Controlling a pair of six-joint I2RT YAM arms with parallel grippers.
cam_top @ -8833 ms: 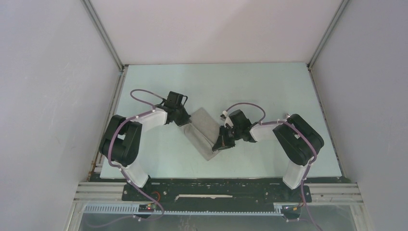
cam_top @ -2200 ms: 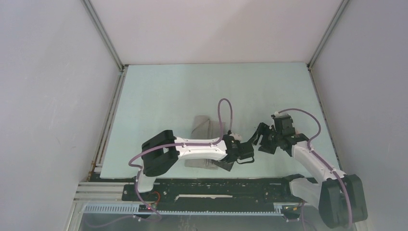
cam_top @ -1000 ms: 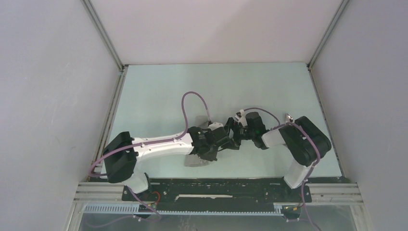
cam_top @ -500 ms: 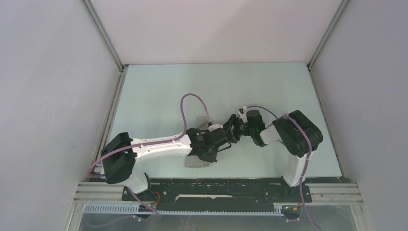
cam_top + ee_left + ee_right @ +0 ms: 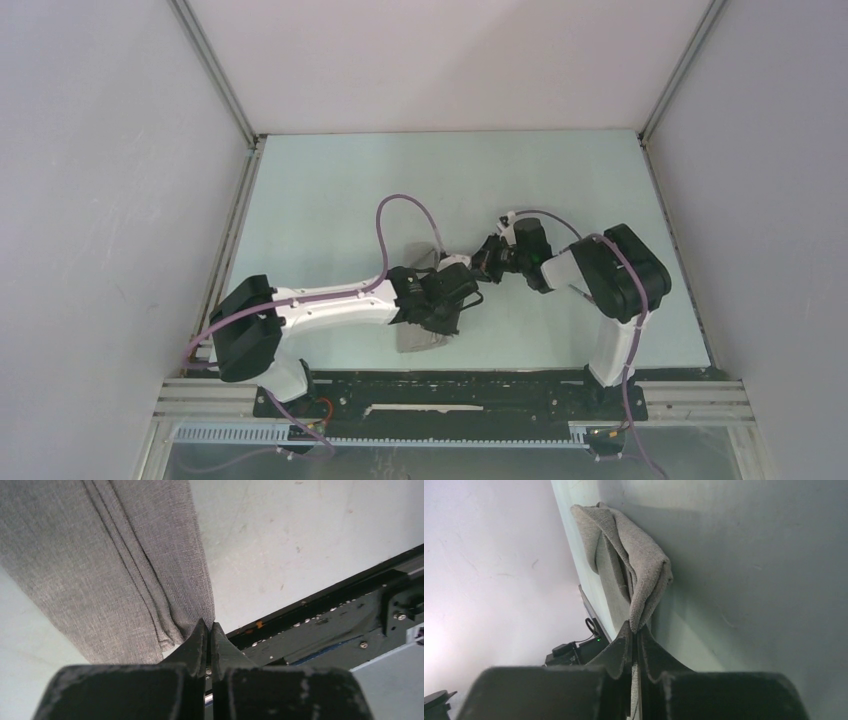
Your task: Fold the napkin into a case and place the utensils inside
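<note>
The napkin (image 5: 418,341) lies near the table's front edge as a folded grey strip, mostly hidden under my arms. In the left wrist view the napkin (image 5: 100,555) shows several stacked layers. My left gripper (image 5: 210,626) is shut on its near corner and points at the table's front edge. From above, the left gripper (image 5: 437,322) reaches across from the lower left. My right gripper (image 5: 636,632) is shut on a bunched fold of the napkin (image 5: 639,570), which stands up off the table. The right gripper (image 5: 478,268) sits just right of the left one. A utensil partly shows beside my right arm.
A black mounting rail (image 5: 450,385) runs along the table's near edge, and that rail (image 5: 350,605) is close ahead of the left fingers. White walls enclose the pale green table (image 5: 350,190) on three sides. A purple cable (image 5: 400,215) loops above the left wrist.
The right gripper is shut on the napkin's far fold and has pulled slightly back and right. The left arm has moved toward the front edge, gripper shut.
</note>
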